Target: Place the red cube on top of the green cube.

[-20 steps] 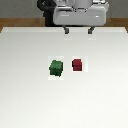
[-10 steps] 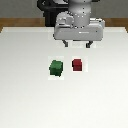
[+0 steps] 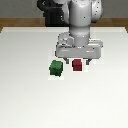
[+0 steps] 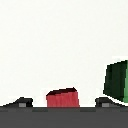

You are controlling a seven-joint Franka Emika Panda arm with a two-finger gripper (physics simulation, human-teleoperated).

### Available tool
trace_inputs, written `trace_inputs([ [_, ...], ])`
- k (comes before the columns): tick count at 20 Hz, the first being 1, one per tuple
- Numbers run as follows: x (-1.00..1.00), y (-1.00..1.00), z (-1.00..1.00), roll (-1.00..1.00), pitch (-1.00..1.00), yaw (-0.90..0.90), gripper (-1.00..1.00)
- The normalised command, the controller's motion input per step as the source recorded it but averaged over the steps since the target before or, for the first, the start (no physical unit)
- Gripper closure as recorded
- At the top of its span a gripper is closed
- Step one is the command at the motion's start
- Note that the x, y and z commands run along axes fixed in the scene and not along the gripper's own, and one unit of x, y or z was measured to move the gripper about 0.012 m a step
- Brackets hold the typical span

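Observation:
The red cube (image 3: 77,65) sits on the white table, just to the exterior view's right of the slightly larger green cube (image 3: 56,68); a small gap separates them. My gripper (image 3: 78,62) is open and hangs low right over the red cube, one finger on each side, touching neither cube. In the wrist view the red cube (image 4: 63,98) lies between the two fingertips (image 4: 21,102), and the green cube (image 4: 117,78) is off to one side, outside the fingers. The gripper (image 4: 63,103) holds nothing.
The white table (image 3: 30,100) spreads around the cubes, with its brown-edged far border behind the arm. The robot's dark base (image 3: 50,17) stands at the back.
The arm has come forward and down from the table's far edge. The open gripper now hangs over the red cube. Neither cube has moved.

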Motion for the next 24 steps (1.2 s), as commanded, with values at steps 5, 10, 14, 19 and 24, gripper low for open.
trace_inputs([
  [5, 0.0, 0.0, -0.2, 0.0, 0.0, 0.0, -1.0],
  [10, 0.0, 0.0, 0.0, 0.0, 0.0, 0.0, 1.0],
  [14, 0.0, 0.0, 0.0, 0.0, 0.0, 0.0, 1.0],
  [19, 0.0, 0.0, 0.0, 0.0, 0.0, 0.0, 1.0],
  [24, 0.0, 0.0, 0.8, 0.0, 0.0, 0.0, 1.0],
])
